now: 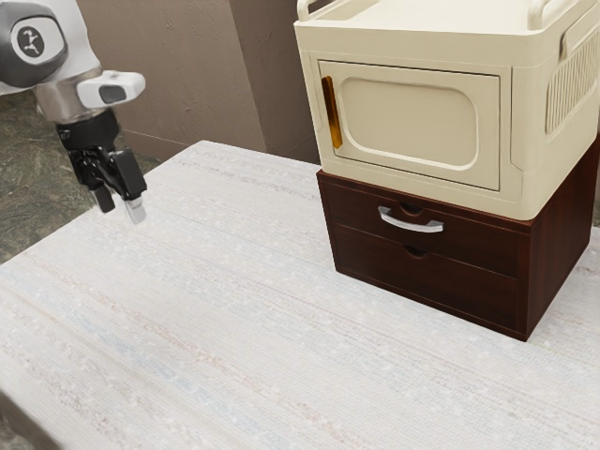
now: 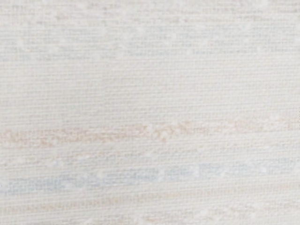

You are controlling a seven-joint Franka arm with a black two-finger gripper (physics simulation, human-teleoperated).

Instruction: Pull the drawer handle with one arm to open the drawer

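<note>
Tabletop (image 1: 234,328): pale, striped, near.
Drawer box (image 1: 562,253): dark wood, exterior view's right.
Handle (image 1: 411,225): silver, on upper drawer (image 1: 478,251), closed.
Cabinet (image 1: 403,122): cream, atop drawer box.
Gripper (image 1: 119,206): exterior view's left, far, above tabletop, fingers apart.

A table (image 1: 216,309) holds drawers (image 1: 469,251) beneath a cabinet (image 1: 408,122).

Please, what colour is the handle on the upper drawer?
The handle is silver, seen best in the exterior view.

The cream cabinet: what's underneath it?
A dark wooden drawer unit, with a silver handle on its upper drawer. The cabinet covers its top surface, which can't be seen beyond the edge.
</note>
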